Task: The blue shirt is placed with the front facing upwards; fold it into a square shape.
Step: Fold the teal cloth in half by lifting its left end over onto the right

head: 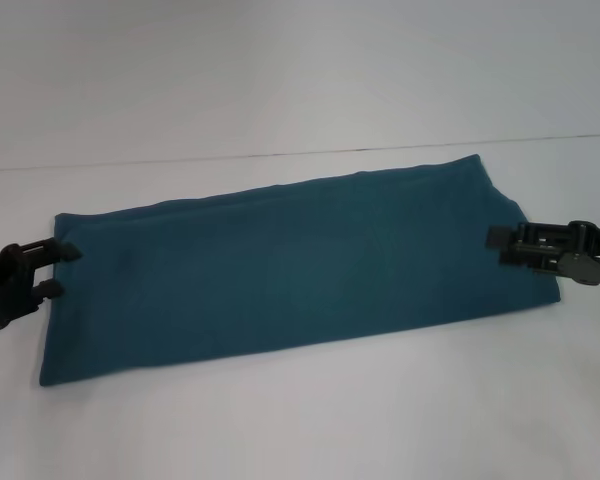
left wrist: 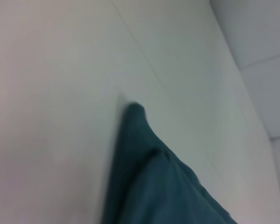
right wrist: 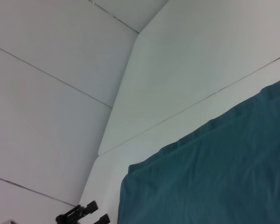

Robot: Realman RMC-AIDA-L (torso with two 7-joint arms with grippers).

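The blue shirt lies flat on the white table as a long folded strip running left to right, plain side up, with no lettering showing. My left gripper is open at the strip's left end, its upper finger at the cloth's edge. My right gripper hovers over the strip's right end. The left wrist view shows a corner of the shirt. In the right wrist view the shirt spreads out, with the left gripper beyond its far end.
The white table surrounds the shirt on all sides. A seam line runs across the table just behind the shirt, and white walls rise beyond.
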